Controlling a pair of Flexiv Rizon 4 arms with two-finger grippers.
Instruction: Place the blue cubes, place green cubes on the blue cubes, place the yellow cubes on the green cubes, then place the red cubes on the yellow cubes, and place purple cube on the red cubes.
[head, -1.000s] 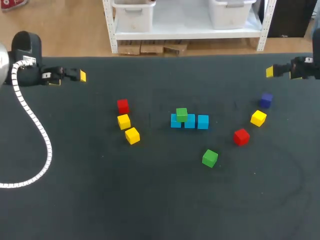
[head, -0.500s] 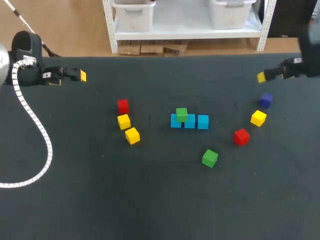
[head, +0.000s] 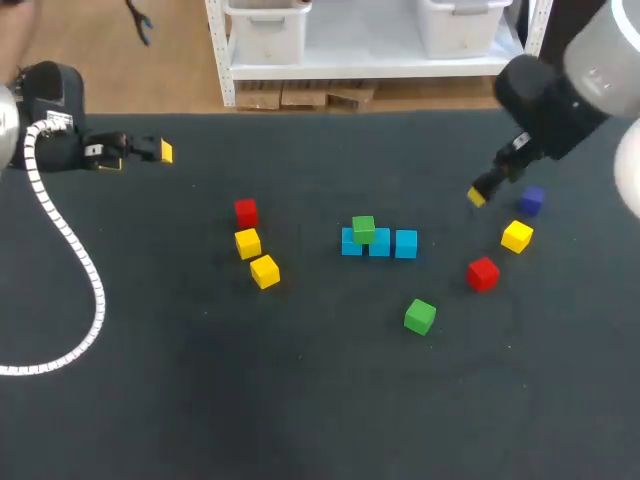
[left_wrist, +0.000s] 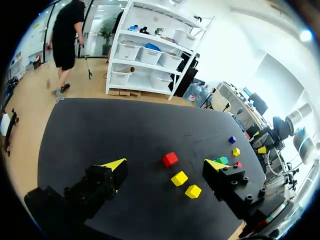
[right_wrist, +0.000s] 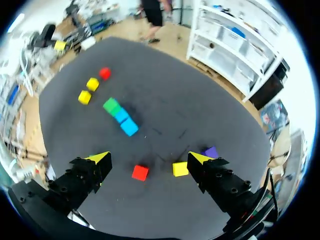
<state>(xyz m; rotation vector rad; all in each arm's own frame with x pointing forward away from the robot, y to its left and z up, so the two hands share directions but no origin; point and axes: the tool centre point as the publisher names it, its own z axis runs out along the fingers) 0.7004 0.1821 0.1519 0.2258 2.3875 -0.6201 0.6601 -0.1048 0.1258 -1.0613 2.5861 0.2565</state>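
Observation:
Three blue cubes (head: 380, 244) lie in a row at mid-table, and a green cube (head: 363, 229) rests on the left end of the row. A second green cube (head: 420, 316) lies loose in front. To the left lie a red cube (head: 246, 211) and two yellow cubes (head: 256, 257). On the right are a red cube (head: 482, 273), a yellow cube (head: 517, 236) and the purple cube (head: 531, 200). My right gripper (head: 478, 196) (right_wrist: 149, 158) hangs open above the table, just left of the purple cube (right_wrist: 210, 151). My left gripper (head: 158, 151) (left_wrist: 164, 166) stands open and empty at the far left.
The left arm's white ribbed cable (head: 70, 255) loops across the table's left side. The dark table (head: 320, 400) has free room along its front, between the cube groups.
My right arm has swung in from the right edge, bringing its gripper left and toward the table's middle, beside the purple cube. The left arm and all cubes have stayed put.

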